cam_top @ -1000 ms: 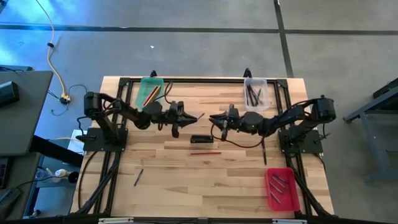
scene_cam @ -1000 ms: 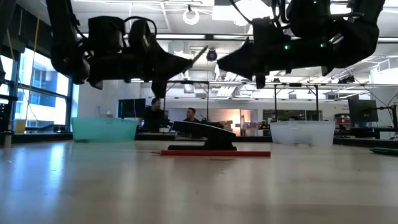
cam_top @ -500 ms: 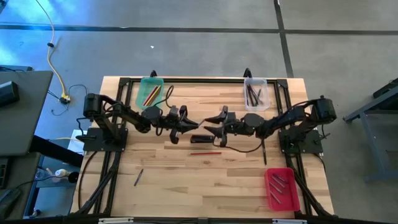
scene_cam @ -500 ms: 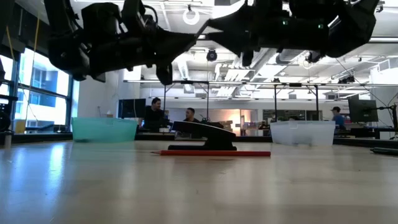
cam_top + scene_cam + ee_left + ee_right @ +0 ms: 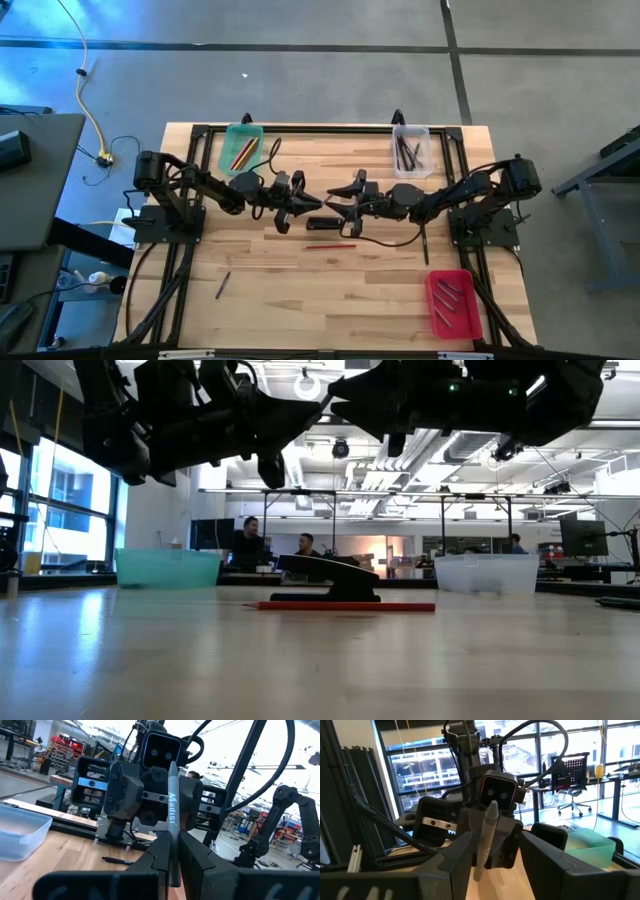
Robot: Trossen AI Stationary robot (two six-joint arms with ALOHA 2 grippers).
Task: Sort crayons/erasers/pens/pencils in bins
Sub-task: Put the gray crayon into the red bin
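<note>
Above the table's centre, your two grippers are now meeting nose to nose over the black block (image 5: 322, 223): the left gripper (image 5: 299, 203) is clamping a grey pen (image 5: 171, 825) upright, while the right gripper (image 5: 335, 207), having closed in from three o'clock over the last second, is spreading its fingers (image 5: 547, 857) wide on either side of that pen. You are setting up a handover, presumably for the clear bin (image 5: 411, 149) at one o'clock; several items are already in bins.

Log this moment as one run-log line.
phase: mid-air handover | left gripper: shut on grey pen | right gripper: open around pen tip | red pencil: on table
</note>
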